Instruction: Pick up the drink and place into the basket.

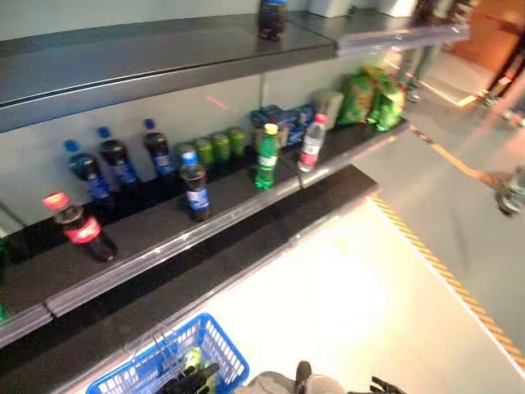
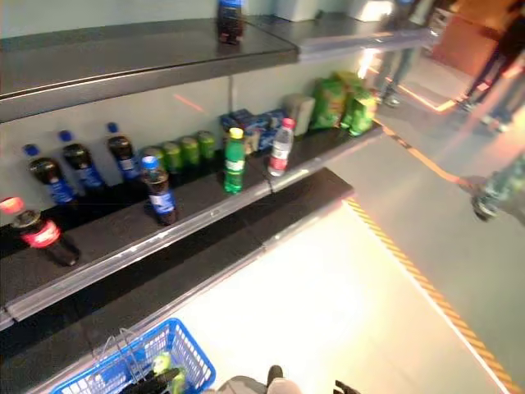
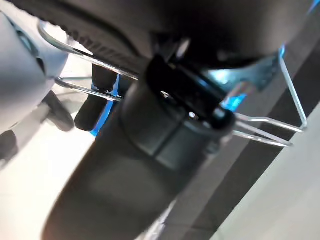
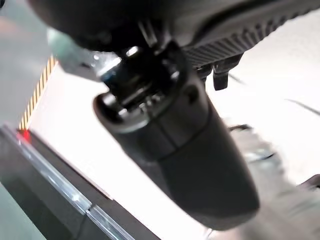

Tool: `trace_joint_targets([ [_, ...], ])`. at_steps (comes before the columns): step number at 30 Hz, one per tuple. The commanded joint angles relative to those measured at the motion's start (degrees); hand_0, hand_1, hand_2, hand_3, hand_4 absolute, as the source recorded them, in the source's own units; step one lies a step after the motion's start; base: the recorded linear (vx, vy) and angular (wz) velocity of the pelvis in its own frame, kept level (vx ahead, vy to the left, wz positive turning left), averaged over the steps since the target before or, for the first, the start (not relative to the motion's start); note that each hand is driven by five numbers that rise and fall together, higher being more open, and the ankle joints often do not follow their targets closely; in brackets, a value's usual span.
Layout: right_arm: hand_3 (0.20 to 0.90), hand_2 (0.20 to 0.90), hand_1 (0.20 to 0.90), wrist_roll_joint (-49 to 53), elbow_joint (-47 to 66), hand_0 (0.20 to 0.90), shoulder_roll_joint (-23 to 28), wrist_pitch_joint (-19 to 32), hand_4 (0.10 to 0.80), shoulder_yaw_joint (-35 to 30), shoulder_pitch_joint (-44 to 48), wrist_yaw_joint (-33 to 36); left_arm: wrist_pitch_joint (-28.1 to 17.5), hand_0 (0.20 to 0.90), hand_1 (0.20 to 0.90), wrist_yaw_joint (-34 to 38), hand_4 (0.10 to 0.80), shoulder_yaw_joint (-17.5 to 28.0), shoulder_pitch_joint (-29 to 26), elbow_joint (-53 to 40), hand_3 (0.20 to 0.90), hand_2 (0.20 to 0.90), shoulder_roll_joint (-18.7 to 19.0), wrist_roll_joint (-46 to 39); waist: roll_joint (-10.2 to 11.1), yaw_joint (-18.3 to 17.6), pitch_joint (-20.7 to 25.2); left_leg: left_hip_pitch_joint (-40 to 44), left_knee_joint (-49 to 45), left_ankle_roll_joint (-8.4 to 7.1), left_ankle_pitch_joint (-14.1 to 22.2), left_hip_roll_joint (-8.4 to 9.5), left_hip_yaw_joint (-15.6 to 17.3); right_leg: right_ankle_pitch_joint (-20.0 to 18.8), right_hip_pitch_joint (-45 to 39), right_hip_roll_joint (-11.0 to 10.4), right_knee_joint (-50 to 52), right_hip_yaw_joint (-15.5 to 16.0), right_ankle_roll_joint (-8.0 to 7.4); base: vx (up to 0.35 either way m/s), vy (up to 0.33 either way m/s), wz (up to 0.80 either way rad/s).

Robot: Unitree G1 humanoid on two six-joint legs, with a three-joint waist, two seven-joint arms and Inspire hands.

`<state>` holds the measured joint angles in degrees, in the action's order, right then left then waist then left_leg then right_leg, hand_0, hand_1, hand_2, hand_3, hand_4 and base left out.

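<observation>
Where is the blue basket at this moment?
The blue basket shows at the lower left of both eye views, hanging below the bottle shelf. The left robot hand is curled round its wire handle, and something green lies inside.

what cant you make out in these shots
- Right hand: its own wrist view shows only dark bulk; the fingers cannot be told open or shut.
- Left hand: its bulk blocks most of the blue basket; only the wire handles show past it.
- Green thing in the basket: partly hidden by the left hand in the left eye view, so what it is cannot be told.
- Far bags: blurred.
</observation>
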<state>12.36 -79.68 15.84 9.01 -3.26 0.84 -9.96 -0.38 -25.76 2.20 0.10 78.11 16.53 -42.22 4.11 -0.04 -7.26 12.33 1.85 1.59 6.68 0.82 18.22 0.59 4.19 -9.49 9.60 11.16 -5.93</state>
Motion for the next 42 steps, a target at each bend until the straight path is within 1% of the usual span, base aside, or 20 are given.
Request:
trace_joint_targets([
  [1,0.9,0.9,0.9,0.02,0.47,0.9,2.23,2.42,0.8,1.07,4.17,-0.61,-2.2,0.3,0.3,-4.83,0.1,1.91,-4.49,-2.69,0.2,0.3,-0.27,-3.36,-3.36,0.11,0.28,-4.21,-0.06,0.76,-2.15,0.65,-5.5,-5.35,-1.04,-0.74,0.88,2.24,-0.5,-0.107,-0.129,-1.7],
  [3,0.9,0.9,0.9,0.68,0.45,0.9,1.95,2.14,0.8,1.54,4.63,-0.65,-2.2,0.3,0.3,-4.39,0.1,1.96,-4.58,-2.82,0.2,0.3,-0.04,-3.65,-3.33,0.59,0.68,-3.85,0.89,0.58,-2.41,0.24,-3.46,-4.05,-2.35,-0.54,-0.08,4.82,-0.31,-0.021,-0.169,-1.5],
  [4,0.9,0.9,0.9,0.23,0.67,0.9,1.56,1.96,0.8,1.79,4.84,-0.76,-2.0,0.3,0.3,-4.34,0.1,2.35,-4.53,-3.03,0.2,0.3,0.09,-3.5,-3.37,1.16,1.22,-2.79,2.02,-0.19,-1.91,-0.22,-1.91,-1.92,-4.26,-0.47,-2.25,7.54,-0.86,0.059,-0.194,-0.79],
  [6,0.9,0.9,0.9,0.07,1.12,0.9,1.27,1.35,0.8,2.08,4.99,-0.88,-1.82,0.3,0.3,-4.26,0.1,2.7,-4.51,-3.26,0.2,0.3,0.25,-3.39,-3.16,1.66,1.33,-2.23,2.62,-0.84,-2.54,-0.59,0.43,-2.29,-6.0,-0.47,-5.15,9.88,-0.92,0.043,-0.234,-0.32],
  [8,0.9,0.9,0.9,0.68,1.17,0.9,0.75,0.64,0.8,2.43,5.12,-0.43,-1.65,0.3,0.3,-3.46,0.1,2.99,-4.54,-3.51,0.2,0.3,0.08,-2.84,-2.77,1.49,1.3,-2.56,2.2,-1.15,-3.83,-1.52,3.6,-3.01,-7.34,0.74,-7.89,9.89,0.15,-0.029,-0.328,-0.54],
  [11,0.9,0.9,0.9,2.87,1.27,0.9,0.08,0.62,0.8,2.51,4.78,-0.17,-1.6,0.3,0.3,-4.85,0.1,2.9,-4.82,-3.41,0.2,0.3,-0.17,-0.24,-2.24,0.76,1.58,-3.87,-0.18,-1.54,-3.99,-3.0,4.46,-2.42,-7.64,2.46,-8.61,8.08,1.39,0.017,-0.311,-0.48],
  [15,0.9,0.9,0.9,2.89,1.65,0.9,-0.07,0.65,0.8,2.65,4.09,0.14,-2.71,0.3,0.3,-4.6,0.1,1.62,-4.75,-4.44,0.2,0.3,-1.71,-1.5,-1.66,0.44,0.49,-8.48,-12.05,-3.71,-3.65,-6.01,2.29,-1.75,-7.52,3.22,-8.0,7.51,3.8,0.004,-0.36,-0.19],
  [16,0.9,0.9,0.9,2.67,1.99,0.9,-0.09,0.68,0.8,2.76,3.85,0.34,-3.31,0.3,0.3,-4.95,0.1,1.36,-4.52,-4.7,0.2,0.3,-2.51,-1.82,-1.62,0.54,-0.07,-11.11,-19.31,-5.3,-6.39,-7.36,0.28,-1.47,-7.71,3.75,-8.05,7.33,5.12,0.0,-0.364,-0.33],
  [19,0.9,0.9,0.9,1.95,2.06,0.9,0.22,0.66,0.8,3.14,3.65,0.55,-3.89,0.3,0.3,-5.13,0.1,1.23,-4.05,-5.06,0.2,0.3,-3.12,-2.66,-1.6,0.63,-0.77,-14.98,-27.87,-6.25,-9.15,-8.69,-3.07,-1.24,-7.91,4.56,-8.05,5.89,6.58,0.015,-0.237,-0.4],
  [21,0.9,0.9,0.9,2.21,1.75,0.9,0.7,0.92,0.8,3.15,3.57,0.8,-3.53,0.3,0.3,-5.26,0.1,1.17,-3.63,-5.62,0.2,0.3,-3.2,-2.76,-1.77,1.02,-1.37,-17.31,-29.58,-5.5,-8.75,-7.36,-6.15,-1.17,-8.46,4.83,-7.98,3.68,6.74,0.053,-0.085,-0.46],
  [22,0.9,0.9,0.9,2.49,1.76,0.9,0.92,0.96,0.8,3.17,3.64,0.72,-3.62,0.3,0.3,-5.63,0.1,1.08,-3.51,-5.49,0.2,0.3,-3.18,-2.85,-1.84,1.46,-1.49,-17.89,-27.68,-4.9,-8.29,-5.38,-7.72,-1.22,-8.67,4.83,-8.12,2.86,6.39,0.091,-0.038,-0.62],
  [23,0.9,0.9,0.9,2.38,1.7,0.9,1.09,1.08,0.8,3.29,3.91,0.69,-3.73,0.3,0.3,-6.15,0.1,1.23,-3.4,-5.31,0.2,0.3,-3.29,-2.92,-2.13,1.95,-1.76,-17.85,-25.25,-4.49,-7.84,-3.9,-8.44,-1.18,-9.18,5.04,-8.4,2.01,5.98,0.102,0.001,-0.58],
  [25,0.9,0.9,0.9,2.12,1.34,0.9,1.59,0.84,0.8,3.53,4.88,0.5,-3.75,0.3,0.3,-6.72,0.1,1.55,-2.96,-5.02,0.2,0.3,-3.34,-3.4,-3.2,2.62,-1.62,-17.08,-16.37,-4.44,-8.26,-2.81,-8.03,-0.68,-10.39,6.14,-9.49,0.79,5.24,0.213,0.018,-0.5],
  [28,0.9,0.9,0.9,1.76,1.17,0.9,1.92,0.19,0.8,4.92,5.63,0.65,-3.41,0.3,0.3,-6.3,0.1,1.36,-3.24,-3.96,0.2,0.3,-3.51,-4.44,-5.54,4.0,-1.28,-19.48,-2.02,-6.48,-14.96,-1.93,-7.7,0.75,-13.22,8.99,-10.9,-1.33,5.06,0.346,-0.01,-0.42],
  [31,0.9,0.9,0.9,0.78,0.94,0.9,1.62,0.81,0.8,5.07,4.77,0.34,-3.22,0.3,0.3,-6.35,0.1,1.45,-2.8,-3.8,0.2,0.3,-3.65,-4.7,-6.05,4.88,-1.2,-21.74,1.47,-6.94,-17.69,-1.79,-4.25,2.44,-15.86,10.49,-10.91,-1.49,5.44,0.266,-0.049,-0.43],
  [36,0.9,0.9,0.9,-2.12,-0.12,0.9,1.41,1.63,0.8,4.16,3.37,0.13,-3.3,0.3,0.3,-6.34,0.1,2.44,-0.53,-4.3,0.2,0.3,-3.84,-4.16,-6.2,6.64,0.11,-22.61,2.56,-5.92,-17.76,-1.36,-0.13,5.97,-18.74,12.2,-8.89,-0.45,5.6,0.33,-0.003,-0.32],
  [37,0.9,0.9,0.9,-2.52,-0.34,0.9,1.45,1.68,0.8,3.83,3.12,0.0,-3.34,0.3,0.3,-6.2,0.1,2.64,-0.26,-4.23,0.2,0.3,-3.73,-3.74,-5.52,6.43,0.6,-21.82,2.69,-5.87,-16.5,-0.62,0.2,7.45,-19.75,11.94,-8.34,-0.35,5.26,0.378,0.059,-0.58],
  [40,0.9,0.9,0.9,-3.67,-0.64,0.9,1.42,1.59,0.8,3.2,2.91,-0.28,-3.18,0.3,0.3,-5.68,0.1,3.28,0.19,-4.34,0.2,0.3,-3.34,-3.86,-4.66,6.39,1.5,-20.57,2.61,-4.65,-15.9,-0.47,1.88,8.05,-20.45,12.09,-7.39,-0.01,4.93,0.29,0.076,-0.16],
  [41,0.9,0.9,0.9,-4.17,-0.63,0.9,1.28,1.37,0.8,3.0,2.68,-0.38,-2.4,0.3,0.3,-4.64,0.1,3.76,-0.2,-4.42,0.2,0.3,-2.63,-3.48,-3.69,6.0,2.4,-19.47,2.62,-3.29,-14.47,-0.36,4.72,8.3,-20.82,11.83,-6.03,0.83,4.36,0.426,0.153,0.08],
  [42,0.9,0.9,0.9,-4.51,-0.46,0.9,1.01,1.36,0.8,2.93,2.56,-0.37,-2.18,0.3,0.3,-4.5,0.1,4.19,-0.28,-4.22,0.2,0.3,-2.31,-3.13,-2.75,6.27,2.72,-19.23,2.69,-2.38,-13.48,0.83,3.59,7.42,-21.01,10.88,-4.34,0.84,3.29,0.423,0.147,0.09],
])
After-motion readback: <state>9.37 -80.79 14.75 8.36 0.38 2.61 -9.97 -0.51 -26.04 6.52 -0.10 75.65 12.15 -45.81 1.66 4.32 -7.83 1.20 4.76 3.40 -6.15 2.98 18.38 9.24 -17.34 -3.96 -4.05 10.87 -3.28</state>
